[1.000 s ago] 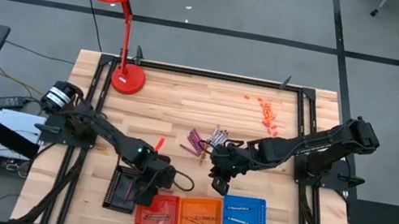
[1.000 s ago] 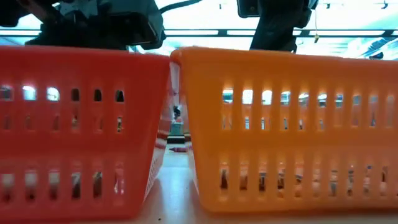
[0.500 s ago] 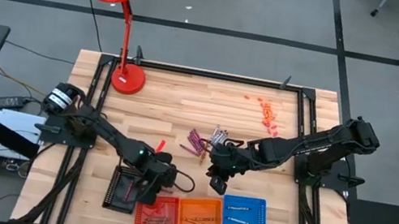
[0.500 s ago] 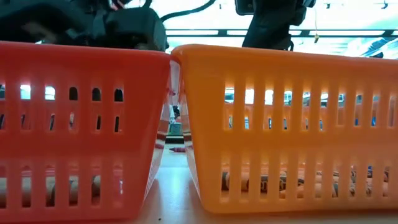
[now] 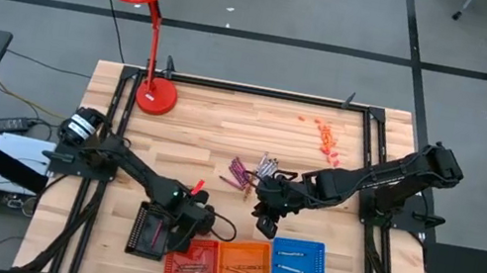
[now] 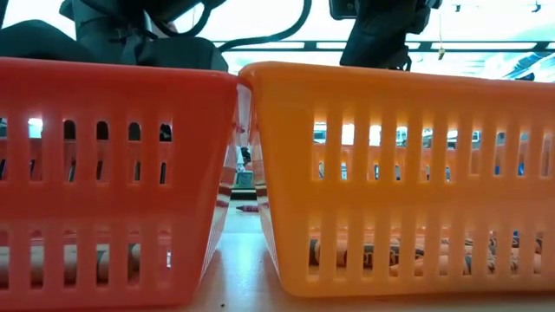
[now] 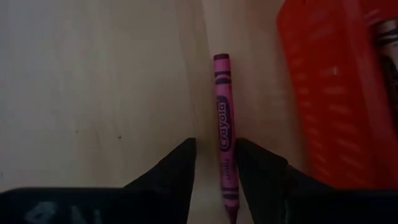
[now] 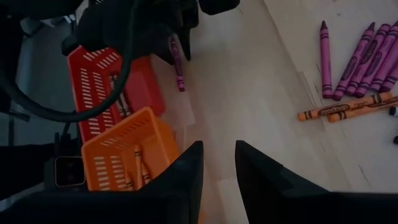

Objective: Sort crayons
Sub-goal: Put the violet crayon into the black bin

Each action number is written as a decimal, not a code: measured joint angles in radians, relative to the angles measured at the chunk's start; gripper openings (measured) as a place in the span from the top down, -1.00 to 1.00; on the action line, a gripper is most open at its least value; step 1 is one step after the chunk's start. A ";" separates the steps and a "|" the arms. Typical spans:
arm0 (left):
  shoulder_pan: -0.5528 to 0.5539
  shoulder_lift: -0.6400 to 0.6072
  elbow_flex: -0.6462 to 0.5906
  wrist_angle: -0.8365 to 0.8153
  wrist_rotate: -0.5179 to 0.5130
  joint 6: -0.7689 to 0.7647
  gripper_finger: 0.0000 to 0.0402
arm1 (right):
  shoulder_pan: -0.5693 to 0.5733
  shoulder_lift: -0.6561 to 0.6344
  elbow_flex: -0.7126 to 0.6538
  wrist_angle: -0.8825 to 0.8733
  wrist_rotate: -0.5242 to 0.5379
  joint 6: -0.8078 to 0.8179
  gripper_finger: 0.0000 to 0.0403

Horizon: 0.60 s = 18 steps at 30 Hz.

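Magenta crayon (image 7: 223,124) sits between the open left claw's fingers beside the red bin (image 5: 190,266); right claw (image 8: 217,163) empty, parted; pile (image 5: 251,170) at centre frame remains unsorted.

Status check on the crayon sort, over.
Left claw open around magenta crayon, beside the red basket. Right claw open, empty, waiting near the crayon pile. Nothing in the way.

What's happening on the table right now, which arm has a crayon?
The left gripper has a magenta crayon between its open fingers, just beside the red basket at the table's front edge. The right gripper is empty, its fingers apart, hovering between the baskets and the loose pile of crayons mid-table. The orange basket and blue basket sit in a row next to the red one, each already holding some crayons.
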 joint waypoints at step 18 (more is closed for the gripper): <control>0.004 0.004 -0.002 -0.046 -0.152 0.050 0.92 | 0.002 0.000 0.000 0.002 0.027 0.000 0.52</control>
